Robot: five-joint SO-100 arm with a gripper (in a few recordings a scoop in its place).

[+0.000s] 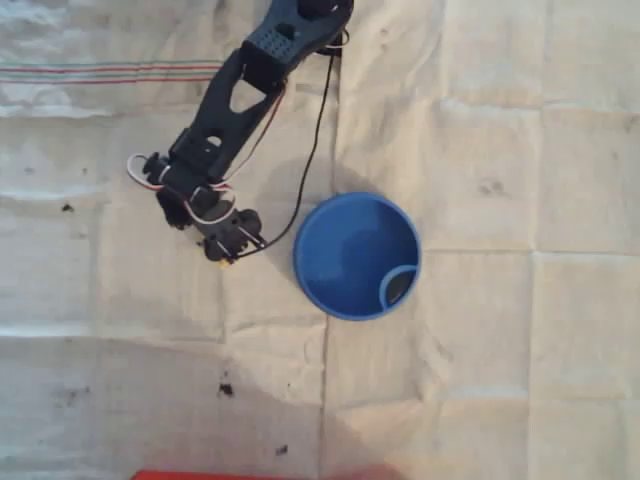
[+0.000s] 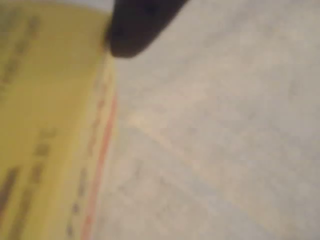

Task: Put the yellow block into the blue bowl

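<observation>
One step appears done, the grab; carry and drop remain. Blue bowl (image 1: 357,256) sits empty on the cloth (image 1: 500,150), just right of the gripper (image 1: 222,255) in the overhead view. Yellow block (image 2: 45,130) fills the wrist view's left, a dark fingertip (image 2: 135,30) against it: claw pinching it, apparently. Overhead shows merely a yellow speck.

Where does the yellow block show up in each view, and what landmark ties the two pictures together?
Overhead view: the yellow block is a small yellow sliver at the gripper, left of the blue bowl.
Wrist view: the yellow block is blurred and close, covering the left third of the picture.
Shared landmark: the creased pale cloth.
</observation>
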